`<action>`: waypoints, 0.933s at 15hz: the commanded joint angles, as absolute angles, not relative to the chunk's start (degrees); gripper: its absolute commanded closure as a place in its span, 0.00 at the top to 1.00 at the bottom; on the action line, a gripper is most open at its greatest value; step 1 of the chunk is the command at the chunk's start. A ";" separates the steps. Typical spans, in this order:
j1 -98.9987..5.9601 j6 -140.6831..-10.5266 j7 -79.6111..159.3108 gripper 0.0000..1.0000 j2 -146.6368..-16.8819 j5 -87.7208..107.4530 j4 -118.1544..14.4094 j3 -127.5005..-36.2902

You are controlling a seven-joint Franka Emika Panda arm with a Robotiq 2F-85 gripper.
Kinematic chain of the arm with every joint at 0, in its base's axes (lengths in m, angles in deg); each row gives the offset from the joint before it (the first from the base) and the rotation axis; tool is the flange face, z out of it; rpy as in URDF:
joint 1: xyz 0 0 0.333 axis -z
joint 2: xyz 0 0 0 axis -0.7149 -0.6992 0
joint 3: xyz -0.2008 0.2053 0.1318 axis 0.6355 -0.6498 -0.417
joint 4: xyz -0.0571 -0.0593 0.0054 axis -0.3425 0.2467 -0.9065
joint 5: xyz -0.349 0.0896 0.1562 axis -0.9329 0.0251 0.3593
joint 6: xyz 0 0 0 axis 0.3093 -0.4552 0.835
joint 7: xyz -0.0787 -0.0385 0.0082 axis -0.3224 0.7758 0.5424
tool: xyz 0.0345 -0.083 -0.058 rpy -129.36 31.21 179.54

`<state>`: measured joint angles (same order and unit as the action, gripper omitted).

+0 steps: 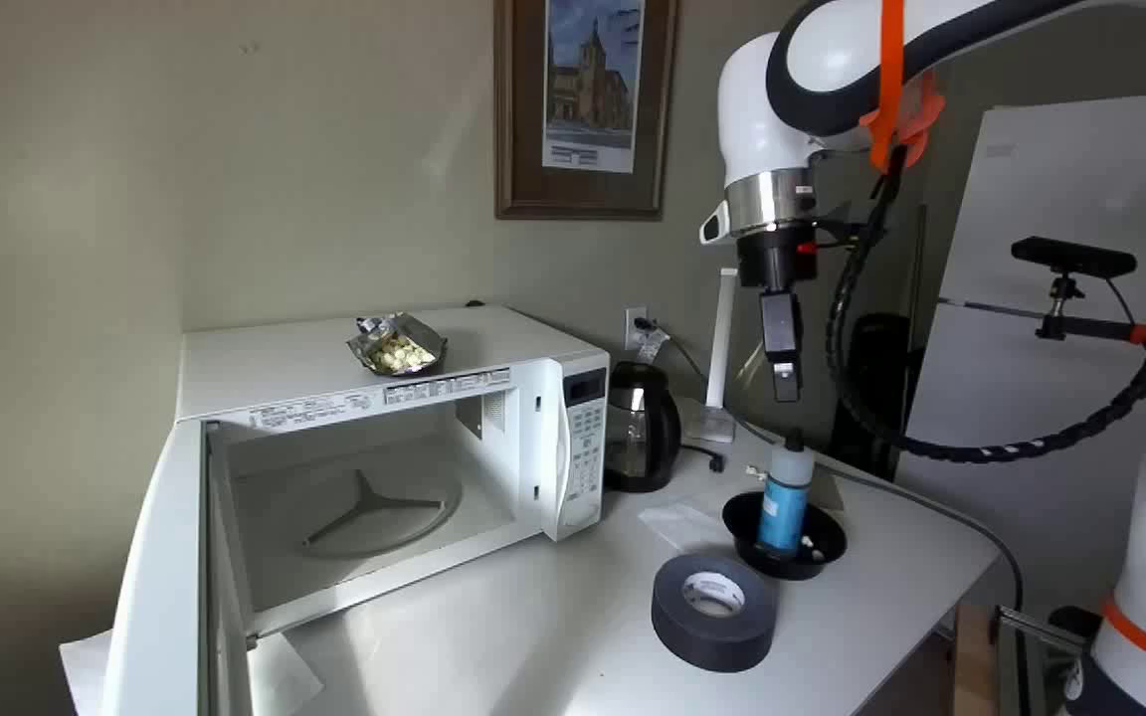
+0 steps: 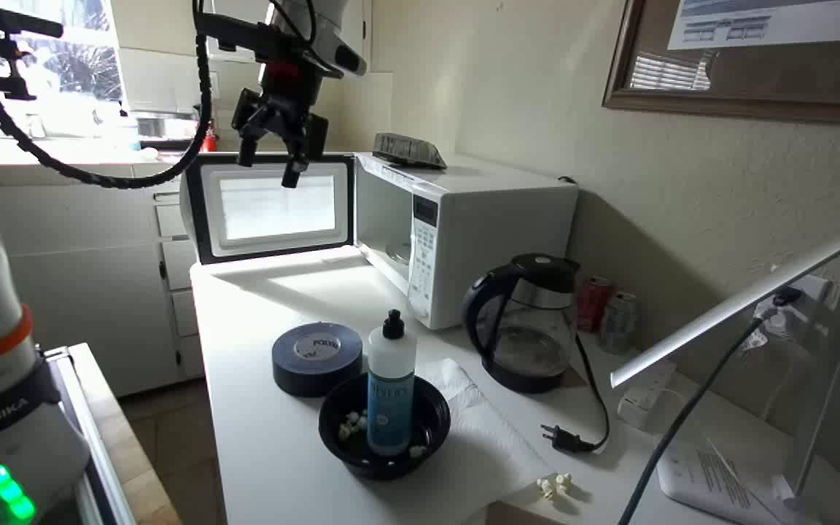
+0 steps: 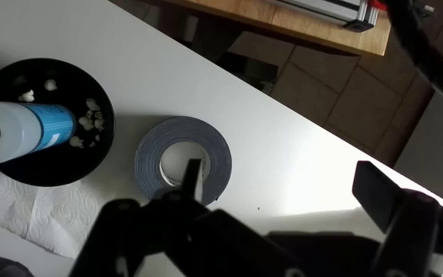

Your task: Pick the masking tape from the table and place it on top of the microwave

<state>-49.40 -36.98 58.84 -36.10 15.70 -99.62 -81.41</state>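
Observation:
The masking tape (image 1: 707,641) is a dark grey roll lying flat on the white table (image 1: 493,636). It also shows in an exterior view (image 2: 318,378) and in the wrist view (image 3: 217,154). The white microwave (image 1: 265,368) stands on the table with its door open; it shows in an exterior view (image 2: 515,233) too. My gripper (image 1: 785,386) is raised well above the table, pointing down, in both exterior views (image 2: 270,164). In the wrist view my gripper (image 3: 277,173) is open with nothing between its fingers. One finger overlaps the tape in that picture and hides part of it.
A black bowl (image 2: 336,445) holding a blue-labelled bottle (image 2: 391,408) stands beside the tape. A glass kettle (image 2: 526,328) and a lamp (image 1: 722,343) stand near the microwave. A foil bag of popcorn (image 1: 396,350) sits on the microwave top. The open door (image 2: 278,208) juts forward.

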 commanded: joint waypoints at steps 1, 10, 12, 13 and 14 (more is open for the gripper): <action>-48.83 -36.89 59.04 1.00 -36.14 15.91 -99.54 -81.92; -48.83 -36.89 59.04 1.00 -36.14 15.91 -99.54 -81.92; -48.83 -36.89 59.04 1.00 -36.14 15.91 -99.54 -81.92; -48.83 -36.89 59.04 1.00 -36.14 15.91 -99.54 -81.92; -48.77 -38.00 58.35 1.00 -36.83 15.85 -99.80 -82.22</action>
<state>-49.37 -36.98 58.84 -36.10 15.70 -99.62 -81.44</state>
